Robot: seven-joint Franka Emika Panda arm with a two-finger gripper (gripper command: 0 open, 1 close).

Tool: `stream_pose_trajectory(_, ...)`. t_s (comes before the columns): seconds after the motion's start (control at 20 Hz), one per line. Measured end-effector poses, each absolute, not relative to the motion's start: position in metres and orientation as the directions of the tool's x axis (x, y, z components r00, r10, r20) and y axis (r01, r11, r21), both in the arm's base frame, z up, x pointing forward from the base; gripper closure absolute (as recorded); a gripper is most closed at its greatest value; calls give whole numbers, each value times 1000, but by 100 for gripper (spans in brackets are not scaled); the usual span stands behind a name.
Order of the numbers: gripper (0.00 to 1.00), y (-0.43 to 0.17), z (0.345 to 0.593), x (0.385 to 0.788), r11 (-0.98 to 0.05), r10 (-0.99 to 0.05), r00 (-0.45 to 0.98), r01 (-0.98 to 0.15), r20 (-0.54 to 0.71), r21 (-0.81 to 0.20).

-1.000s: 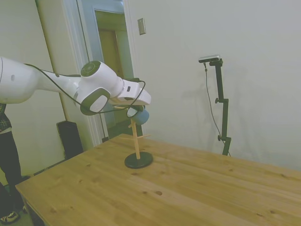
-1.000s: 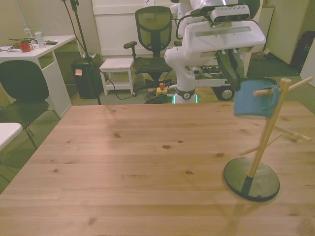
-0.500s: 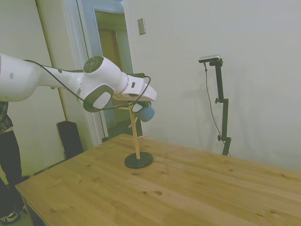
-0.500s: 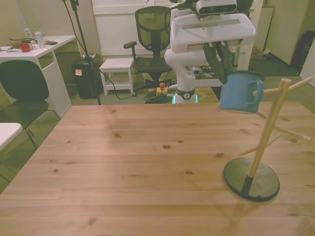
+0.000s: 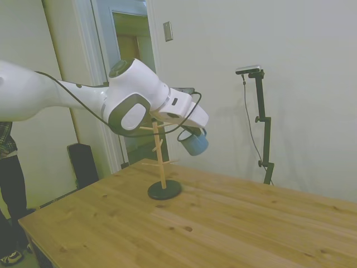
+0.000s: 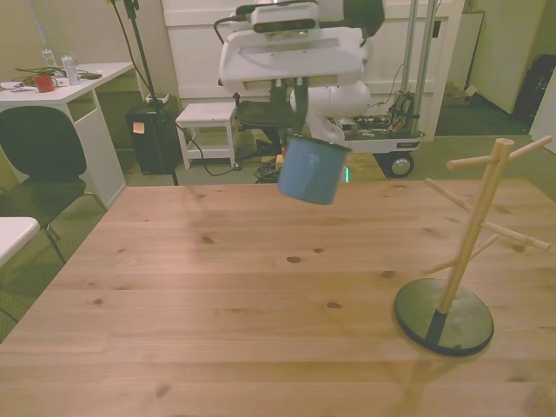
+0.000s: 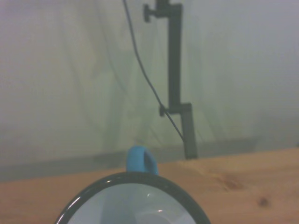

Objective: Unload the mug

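The light-blue mug hangs in the air above the table, tilted, held at its rim by my gripper, which is shut on it. In the side view the mug is well clear of the wooden peg stand, out past its pegs. In the front view the peg stand stands far toward the front view's right, with bare pegs. The wrist view shows the mug's white inside, dark rim and blue handle from close up.
The wooden table lies below the mug. An office chair, a white stool and a desk stand behind the table. A person stands at the side view's left edge.
The mug has come off the stand's peg. My gripper carried it away from the stand, toward the front view's left, and the mug now tilts.
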State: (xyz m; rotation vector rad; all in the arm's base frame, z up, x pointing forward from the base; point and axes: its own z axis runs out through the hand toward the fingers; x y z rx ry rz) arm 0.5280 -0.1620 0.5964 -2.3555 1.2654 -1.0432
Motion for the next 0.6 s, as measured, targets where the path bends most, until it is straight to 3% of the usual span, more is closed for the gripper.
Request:
stream_pose_trajectory(0.2, 100, -186, 579, 485, -531, -842, 375, -706, 388, -468)
stream_pose_trajectory(0.4, 100, -185, 532, 470, -510, -857, 395, -741, 331, -436)
stream_pose_trajectory(0.6, 100, -180, 497, 462, -472, -882, 366, -707, 298, -527)
